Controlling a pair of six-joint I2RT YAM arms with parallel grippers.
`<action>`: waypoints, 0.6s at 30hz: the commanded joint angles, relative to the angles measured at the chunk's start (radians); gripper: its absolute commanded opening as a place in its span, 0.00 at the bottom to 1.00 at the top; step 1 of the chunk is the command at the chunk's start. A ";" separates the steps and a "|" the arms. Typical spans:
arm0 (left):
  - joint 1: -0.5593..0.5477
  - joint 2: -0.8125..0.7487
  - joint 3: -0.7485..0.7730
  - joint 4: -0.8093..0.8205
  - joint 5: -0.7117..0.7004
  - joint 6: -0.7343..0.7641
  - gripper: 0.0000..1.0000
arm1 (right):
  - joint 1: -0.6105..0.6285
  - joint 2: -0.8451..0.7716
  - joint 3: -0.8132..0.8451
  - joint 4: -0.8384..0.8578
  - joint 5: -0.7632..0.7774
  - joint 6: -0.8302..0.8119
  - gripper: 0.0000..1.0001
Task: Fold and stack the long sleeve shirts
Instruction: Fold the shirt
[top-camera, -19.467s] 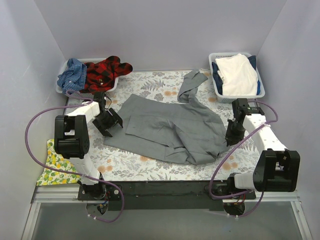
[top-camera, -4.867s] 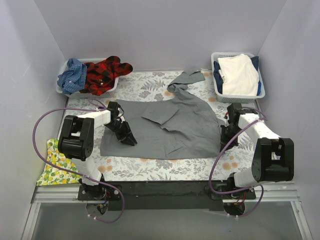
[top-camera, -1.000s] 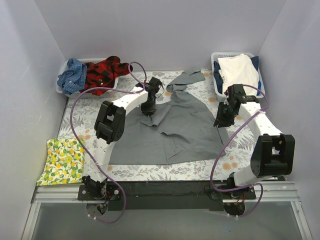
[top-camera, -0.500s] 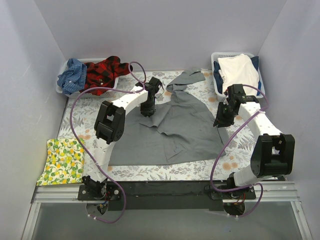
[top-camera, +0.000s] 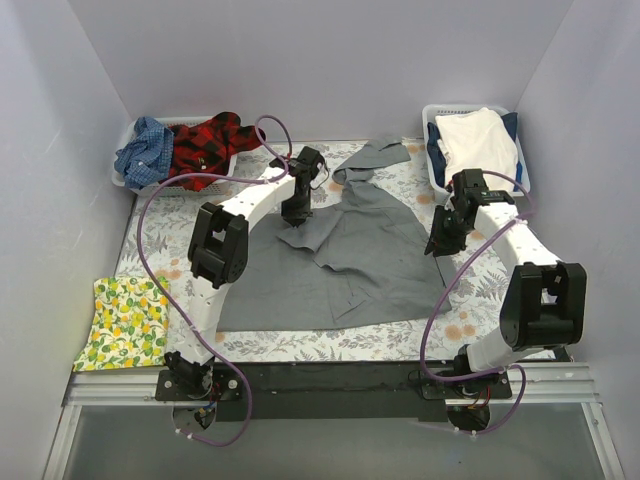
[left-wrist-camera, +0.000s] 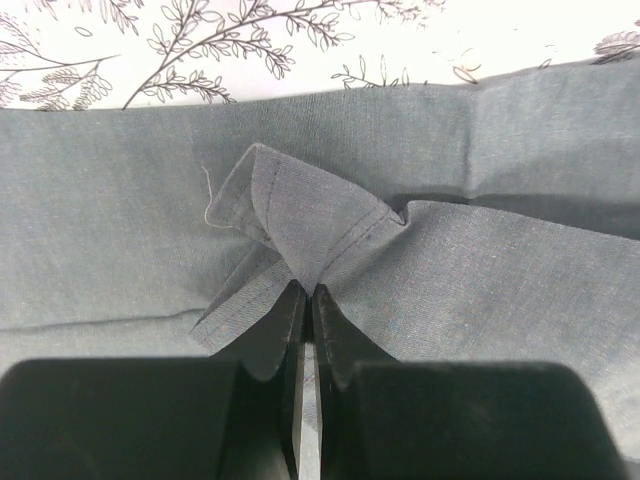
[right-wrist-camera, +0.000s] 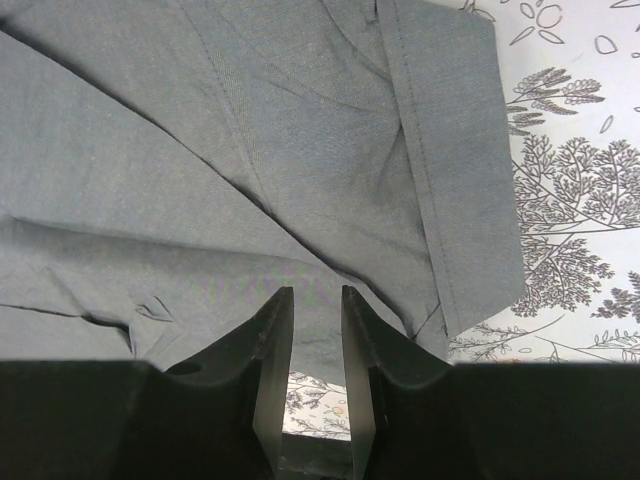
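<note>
Pinching a raised fold of the grey shirt (top-camera: 370, 260), the left gripper (left-wrist-camera: 305, 292) has its fingers clamped on cloth. The shirt lies spread mid-table on the fern-print cover (top-camera: 330, 342). The right gripper (right-wrist-camera: 318, 300) holds its fingers narrowly apart over the shirt's right edge.

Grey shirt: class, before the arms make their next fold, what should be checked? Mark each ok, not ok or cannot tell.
1. Left fingers shut on a fold of the grey shirt: ok.
2. Right fingers gripping the shirt's edge: not ok, they stand apart.
3. Sleeve laid flat: not ok, bunched at the far side.
4. Shirt lying outside the right basket: ok.
5. Buttons fastened: cannot tell.
</note>
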 joint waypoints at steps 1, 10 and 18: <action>-0.007 -0.168 0.030 0.009 -0.016 0.001 0.00 | 0.010 0.007 0.038 0.046 -0.068 -0.027 0.34; -0.005 -0.423 -0.067 0.172 0.209 0.099 0.00 | 0.145 0.112 0.109 0.074 -0.187 -0.095 0.34; -0.004 -0.638 -0.157 0.304 0.274 0.131 0.00 | 0.188 0.185 0.152 0.087 -0.068 -0.093 0.40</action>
